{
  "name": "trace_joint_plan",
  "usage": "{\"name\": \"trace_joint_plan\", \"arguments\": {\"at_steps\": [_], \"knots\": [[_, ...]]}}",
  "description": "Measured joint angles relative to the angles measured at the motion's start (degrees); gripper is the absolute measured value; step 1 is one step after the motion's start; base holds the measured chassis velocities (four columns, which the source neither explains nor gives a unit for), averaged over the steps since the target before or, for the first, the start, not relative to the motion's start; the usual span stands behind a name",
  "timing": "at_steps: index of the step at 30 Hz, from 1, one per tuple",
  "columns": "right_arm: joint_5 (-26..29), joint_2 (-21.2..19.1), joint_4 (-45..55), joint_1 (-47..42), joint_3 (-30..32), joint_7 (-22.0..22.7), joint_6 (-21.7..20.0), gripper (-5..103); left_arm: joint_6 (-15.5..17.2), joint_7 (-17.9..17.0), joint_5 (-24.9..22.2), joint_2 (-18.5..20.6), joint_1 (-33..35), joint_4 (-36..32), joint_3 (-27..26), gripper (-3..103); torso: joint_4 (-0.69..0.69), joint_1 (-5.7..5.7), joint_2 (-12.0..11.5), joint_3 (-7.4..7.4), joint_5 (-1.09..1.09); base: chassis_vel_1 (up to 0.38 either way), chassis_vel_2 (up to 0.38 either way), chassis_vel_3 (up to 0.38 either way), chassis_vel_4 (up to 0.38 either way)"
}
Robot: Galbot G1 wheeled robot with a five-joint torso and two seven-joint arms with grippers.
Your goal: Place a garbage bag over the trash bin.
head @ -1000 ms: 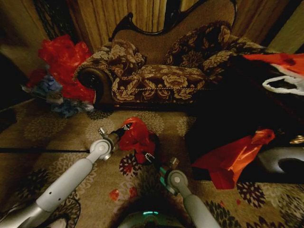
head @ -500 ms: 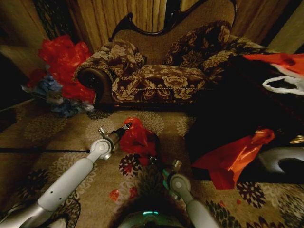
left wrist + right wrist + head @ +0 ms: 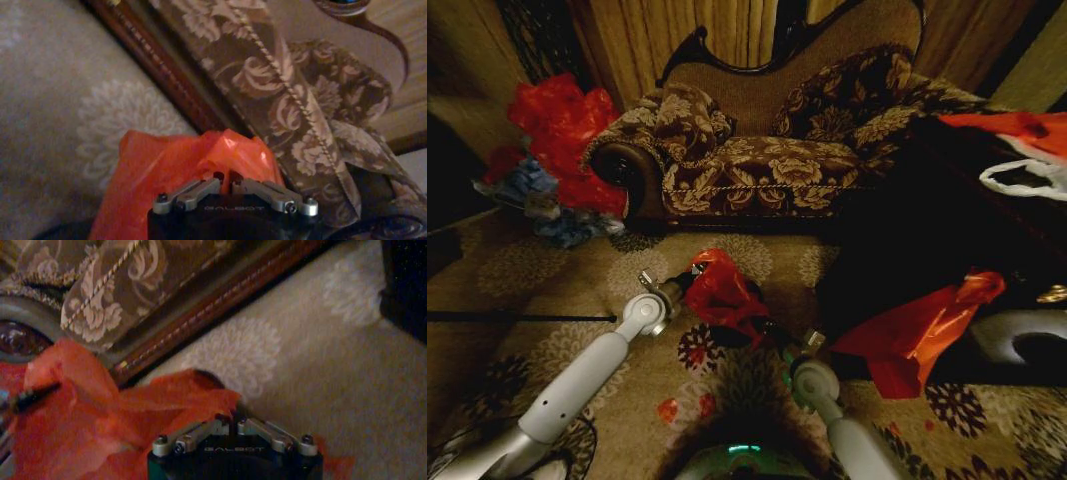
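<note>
Over on the far left a heap of red plastic [image 3: 562, 130] lies against the end of the sofa [image 3: 767, 150], untouched and no part of this job. Nearer, on the patterned carpet [image 3: 547, 290], the left gripper [image 3: 695, 270] is clenched on the left edge of the garbage bag [image 3: 725, 293]; the left wrist view shows its fingers [image 3: 193, 192] closed together into the thin red film, with the sofa's skirt just beyond. The bag hangs bunched between the two arms, and under its lower edge a dark curved sliver shows, which I take to be the rim of the trash bin [image 3: 727, 337], though most of it is hidden by the plastic. Compared with a second ago the whole bundle has shifted a little to the right and nearer, and the right arm has moved to the right, so the film looks pulled more tightly across. The right gripper [image 3: 779, 340] is pinched on the bag's near right edge, its fingers [image 3: 200, 430] shut on the plastic. To my eye the mouth is being stretched open over the bin but is not yet seated round the rim. Far right, a larger red-orange bag [image 3: 917, 330] lies idle.
</note>
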Motion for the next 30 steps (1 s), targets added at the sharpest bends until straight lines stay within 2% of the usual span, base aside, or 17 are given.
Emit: {"name": "trace_joint_plan", "arguments": {"at_steps": [6,8,12,18,22,26,30], "knots": [[-2.4,0.1,0.3,-1.2,0.9,0.2,2.0,0,1.5,-2.9,-1.8,-1.4,1.9,0.3,-0.2,0,0.0,0.0,0.0,0.0,0.0,0.0,0.0,0.0,0.0],[-3.0,0.2,2.2,-3.2,1.8,0.3,2.3,0,2.8,-4.7,-3.5,-1.6,3.2,-1.7,-0.2,0,0.0,0.0,0.0,0.0,-0.01,0.0,0.0,0.0,0.0],[-3.0,0.1,4.5,-6.2,3.5,0.2,2.3,0,3.8,-5.4,-6.1,-0.4,4.4,-6.0,0.2,0,-0.01,0.0,0.0,0.0,0.01,0.0,0.0,0.0,0.0],[-3.2,0.4,5.2,-8.2,5.2,0.1,2.3,0,5.6,-4.9,-9.0,-0.5,4.3,-6.9,0.7,0,0.0,-0.01,0.0,-0.01,0.0,0.0,0.0,0.0,0.0],[-3.5,0.8,5.1,-9.1,5.8,-0.1,2.5,0,7.2,-3.6,-10.1,-2.9,2.9,-3.9,1.5,0,0.01,0.0,0.0,0.0,-0.01,0.0,0.0,0.0,0.0],[-3.9,1.0,5.1,-10.3,6.7,-0.2,2.7,0,8.2,-2.1,-10.8,-7.7,0.0,1.7,3.3,0,-0.01,0.0,0.0,0.0,0.0,0.0,0.0,0.0,0.0],[-3.9,1.1,5.1,-10.5,7.4,-0.2,2.8,0,8.5,-2.2,-12.0,-9.8,-0.7,1.4,4.5,0,-0.02,0.0,0.0,0.0,-0.01,0.0,0.0,0.0,0.0]]}}
